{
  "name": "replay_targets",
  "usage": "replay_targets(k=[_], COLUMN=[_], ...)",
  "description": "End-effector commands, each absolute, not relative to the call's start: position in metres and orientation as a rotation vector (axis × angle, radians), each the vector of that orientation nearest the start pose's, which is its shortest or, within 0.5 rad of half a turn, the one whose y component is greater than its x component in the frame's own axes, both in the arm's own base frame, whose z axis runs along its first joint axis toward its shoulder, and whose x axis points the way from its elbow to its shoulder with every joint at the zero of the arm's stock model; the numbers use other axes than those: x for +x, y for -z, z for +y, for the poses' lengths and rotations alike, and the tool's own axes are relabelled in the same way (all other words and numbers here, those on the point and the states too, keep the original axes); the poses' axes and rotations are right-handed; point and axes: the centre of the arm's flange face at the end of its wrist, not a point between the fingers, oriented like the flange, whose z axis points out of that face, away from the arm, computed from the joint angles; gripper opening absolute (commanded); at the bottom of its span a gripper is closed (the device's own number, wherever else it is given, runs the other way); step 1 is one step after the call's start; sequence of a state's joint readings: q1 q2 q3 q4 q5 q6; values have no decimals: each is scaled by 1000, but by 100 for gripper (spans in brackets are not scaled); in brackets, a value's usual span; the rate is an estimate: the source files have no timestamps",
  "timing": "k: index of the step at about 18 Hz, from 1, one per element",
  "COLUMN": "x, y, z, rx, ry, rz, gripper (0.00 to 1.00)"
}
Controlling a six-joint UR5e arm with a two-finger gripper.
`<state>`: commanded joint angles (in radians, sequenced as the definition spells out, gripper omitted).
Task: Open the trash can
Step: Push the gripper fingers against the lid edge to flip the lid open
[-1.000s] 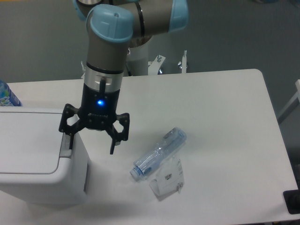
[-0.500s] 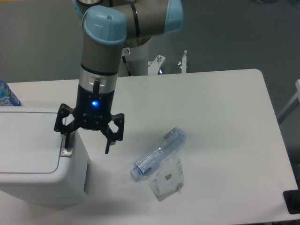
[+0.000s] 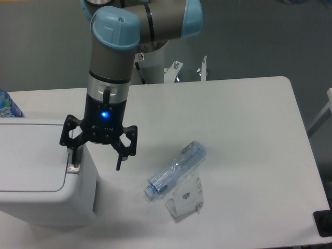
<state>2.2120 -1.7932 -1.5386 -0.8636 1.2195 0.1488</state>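
Claw (image 3: 98,155) spread wide, nothing between its fingers; points down at a slant, blue light lit on its body. One fingertip (image 3: 73,163) sits at the grey push tab (image 3: 72,166) on the near-side edge of the trash can (image 3: 41,176); whether it presses the tab cannot be told. Other fingertip hangs off the bin's side, above bare table.

Versus half a second ago: no visible change in arm or claw position. Versus one second ago: claw has shifted toward the bin, and the finger now stands over the tab rather than beside it.

Trash can directly under and to one side of the claw, lid flat and closed. Long axis runs across the view, tab end facing the claw.

Clear plastic bottle (image 3: 176,169) lies on its side past the free finger, well apart, with a small clear packet (image 3: 185,199) just beside it.

White table (image 3: 244,135), rounded corners; grey floor behind. Blue-labelled bottle (image 3: 8,105) partly visible beyond the bin.
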Motion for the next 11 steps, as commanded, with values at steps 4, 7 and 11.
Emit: replay_targets(k=[4,7,11], x=[-233,-234,-234], y=[-469,-467,-470], z=[590,591,590], rx=[-2489,-2494,-2488], ry=[140,138,135], rz=[-509,-516,-516], gripper=[100,100,100])
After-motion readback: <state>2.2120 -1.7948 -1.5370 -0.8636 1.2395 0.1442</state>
